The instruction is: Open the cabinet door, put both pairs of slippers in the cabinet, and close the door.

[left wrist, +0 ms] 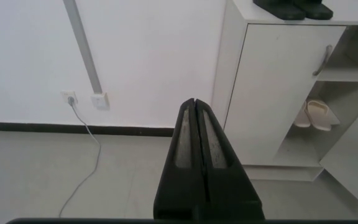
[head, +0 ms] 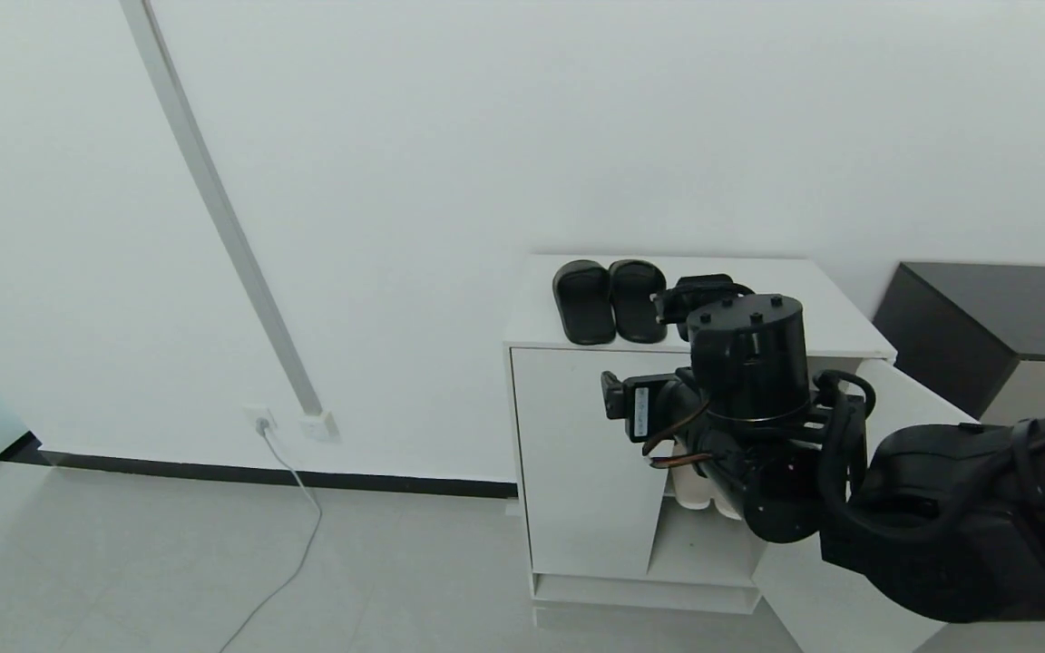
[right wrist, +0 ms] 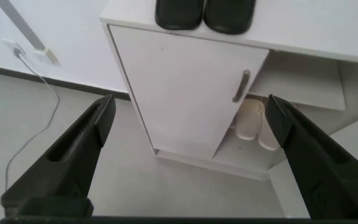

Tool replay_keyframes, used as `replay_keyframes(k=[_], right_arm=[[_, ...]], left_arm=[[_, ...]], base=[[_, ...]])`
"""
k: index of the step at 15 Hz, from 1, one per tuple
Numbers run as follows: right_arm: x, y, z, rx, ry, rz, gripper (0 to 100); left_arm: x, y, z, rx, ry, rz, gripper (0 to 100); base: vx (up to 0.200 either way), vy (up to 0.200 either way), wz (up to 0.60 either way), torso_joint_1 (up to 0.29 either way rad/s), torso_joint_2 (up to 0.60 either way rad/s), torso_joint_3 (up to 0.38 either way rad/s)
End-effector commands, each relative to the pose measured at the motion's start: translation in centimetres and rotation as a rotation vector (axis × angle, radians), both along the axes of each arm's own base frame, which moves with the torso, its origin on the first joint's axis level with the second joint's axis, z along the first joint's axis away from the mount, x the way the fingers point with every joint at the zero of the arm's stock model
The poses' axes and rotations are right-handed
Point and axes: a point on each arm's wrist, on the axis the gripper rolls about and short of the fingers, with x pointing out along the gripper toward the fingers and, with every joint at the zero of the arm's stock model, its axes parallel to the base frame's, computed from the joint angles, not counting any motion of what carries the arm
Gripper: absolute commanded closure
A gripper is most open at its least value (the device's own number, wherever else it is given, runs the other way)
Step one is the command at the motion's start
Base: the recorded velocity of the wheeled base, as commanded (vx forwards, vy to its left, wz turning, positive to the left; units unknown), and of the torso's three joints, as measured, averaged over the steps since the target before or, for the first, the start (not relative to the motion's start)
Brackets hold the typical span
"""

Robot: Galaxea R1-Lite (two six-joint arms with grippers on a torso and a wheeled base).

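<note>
**Hovering at the open cabinet**

Black slippers sit side by side on top of the white cabinet. Pale slippers rest on a lower shelf inside, with the right door swung open. The right jaws are spread wide and empty; the left jaws are pressed together. The print on the right arm's white sticker is too small to read.

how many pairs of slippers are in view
2 pairs. The black pair lies on top of the cabinet, toward its left end. The pale pair sits inside, in the lower compartment of the open side. Part of the inside is out of sight, so more could be hidden.
</note>
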Motion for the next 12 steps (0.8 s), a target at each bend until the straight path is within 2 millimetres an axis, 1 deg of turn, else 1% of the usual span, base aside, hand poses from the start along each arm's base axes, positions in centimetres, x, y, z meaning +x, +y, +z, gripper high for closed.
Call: replay_keyframes(k=[1, 8, 10, 12], right_arm=[[0.2, 0.2, -0.6, -0.012, 0.009, 0.000, 0], [0.3, 0.4, -1.1, -0.014, 0.013, 0.001, 0], [0.5, 0.6, -1.6, -0.018, 0.017, 0.001, 0], [0.9, 1.0, -2.2, -0.014, 0.013, 0.004, 0]], left_arm=[[0.0, 0.0, 0.0, 0.000, 0.003, 0.001, 100], [0.0, 0.0, 0.0, 0.000, 0.001, 0.002, 100], [0.0, 0.0, 0.0, 0.000, 0.001, 0.002, 100], [0.0, 0.0, 0.0, -0.002, 0.001, 0.002, 100]], base=[[0.200, 0.000, 0.00, -0.007, -0.01, 0.002], [0.200, 0.000, 0.00, 0.006, 0.00, 0.000], [0.200, 0.000, 0.00, 0.007, 0.00, -0.002], [0.000, 0.000, 0.00, 0.000, 0.00, 0.000]])
